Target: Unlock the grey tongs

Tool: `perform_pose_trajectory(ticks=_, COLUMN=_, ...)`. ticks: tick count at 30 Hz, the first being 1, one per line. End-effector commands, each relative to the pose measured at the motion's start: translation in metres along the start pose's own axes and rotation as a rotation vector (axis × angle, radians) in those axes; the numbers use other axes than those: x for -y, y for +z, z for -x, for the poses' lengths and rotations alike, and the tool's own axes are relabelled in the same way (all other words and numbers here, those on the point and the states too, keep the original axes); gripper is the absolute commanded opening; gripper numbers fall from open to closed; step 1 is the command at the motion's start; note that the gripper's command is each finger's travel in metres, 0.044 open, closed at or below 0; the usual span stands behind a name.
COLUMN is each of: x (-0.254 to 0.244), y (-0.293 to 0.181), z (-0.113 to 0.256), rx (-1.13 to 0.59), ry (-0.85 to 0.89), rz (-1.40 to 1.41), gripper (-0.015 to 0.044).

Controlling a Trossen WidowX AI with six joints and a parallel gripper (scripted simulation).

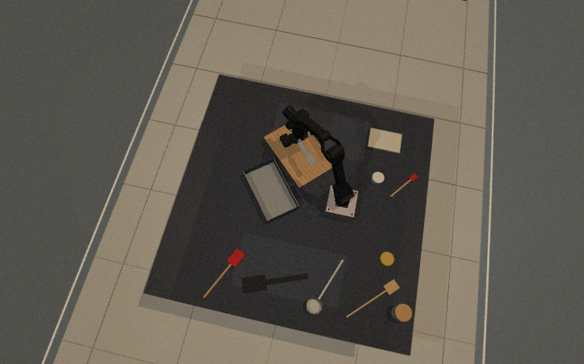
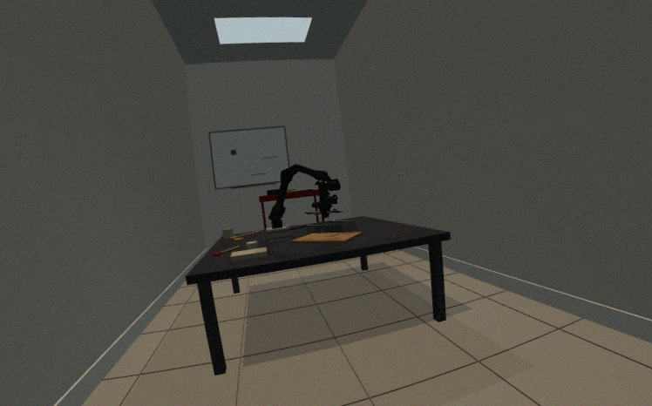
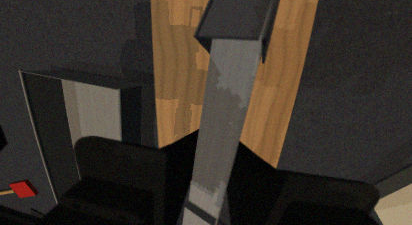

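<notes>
My gripper (image 1: 297, 137) (image 2: 325, 214) (image 3: 214, 135) is shut on the grey tongs (image 1: 306, 152) (image 2: 312, 212) (image 3: 225, 93), between its dark fingers. It holds them roughly level in the air above the wooden board (image 1: 321, 167) (image 2: 313, 237) (image 3: 287, 103). The tongs' long grey body runs away from the fingers to a dark grey block at the top of the wrist view. Their shadow falls on the board. I cannot tell whether the lock is on; the fingers hide part of the tongs. The roasting tin (image 1: 276, 192) (image 3: 97, 110) stands beside the board with nothing across it.
A cream block (image 1: 385, 140) (image 2: 248, 253) and a white round piece (image 1: 378, 176) lie on the table on the far side of the arm's base (image 1: 335, 208). A red-headed tool (image 1: 235, 257) (image 3: 23, 189), a black paddle (image 1: 254, 283) and a ladle (image 1: 314, 305) lie beyond the tin.
</notes>
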State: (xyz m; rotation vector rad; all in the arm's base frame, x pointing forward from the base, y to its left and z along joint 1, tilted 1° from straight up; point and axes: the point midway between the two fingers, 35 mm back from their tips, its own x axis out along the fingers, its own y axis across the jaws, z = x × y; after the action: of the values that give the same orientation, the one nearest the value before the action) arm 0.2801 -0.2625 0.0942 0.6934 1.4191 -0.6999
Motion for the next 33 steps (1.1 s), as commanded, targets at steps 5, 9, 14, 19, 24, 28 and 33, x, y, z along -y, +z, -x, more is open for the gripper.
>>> perform_pose_trajectory(ticks=5, x=0.013, y=0.004, z=0.001, rx=0.001, ry=0.002, rz=0.091, gripper=-0.015)
perform_pose_trajectory(ticks=9, x=0.013, y=0.004, z=0.001, rx=0.001, ry=0.002, rz=0.091, gripper=-0.015)
perform_pose_trajectory(ticks=14, x=0.013, y=0.005, z=0.0, rx=0.029, ry=0.003, rz=0.092, gripper=-0.015)
perform_pose_trajectory(ticks=19, x=0.012, y=0.009, z=0.0, rx=0.112, ry=0.006, rz=0.094, gripper=-0.015)
perform_pose_trajectory(ticks=24, x=0.012, y=0.012, z=0.0, rx=0.197, ry=0.008, rz=0.091, gripper=-0.015)
perform_pose_trajectory(ticks=28, x=0.011, y=0.014, z=0.001, rx=0.267, ry=0.01, rz=0.092, gripper=-0.015)
perform_pose_trajectory(ticks=33, x=0.011, y=0.017, z=0.002, rx=0.356, ry=0.014, rz=0.093, gripper=-0.015)
